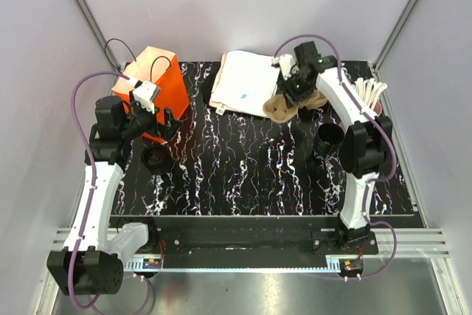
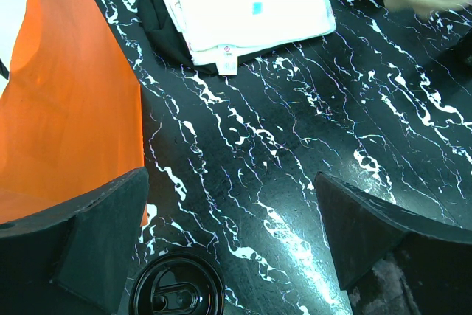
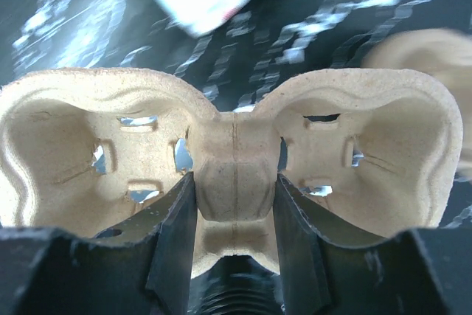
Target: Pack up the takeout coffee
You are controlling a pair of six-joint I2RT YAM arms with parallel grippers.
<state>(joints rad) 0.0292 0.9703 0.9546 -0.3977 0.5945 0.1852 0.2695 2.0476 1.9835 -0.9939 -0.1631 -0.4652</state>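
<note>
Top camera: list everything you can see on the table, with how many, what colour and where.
takeout coffee cup: one, black, right side, next to the right arm
lid: one, black, flat and round, left side
bag: one, orange, far left corner
cloth stack: one, white, far middle
cup carriers: two, tan pulp, right of the cloth stack
cup of sticks: one, pink with white sticks, far right edge
table: one, black with white marbling
left gripper: one, black, open, above the table near the lid
right gripper: one, black, closed on one cup carrier's middle ridge
</note>
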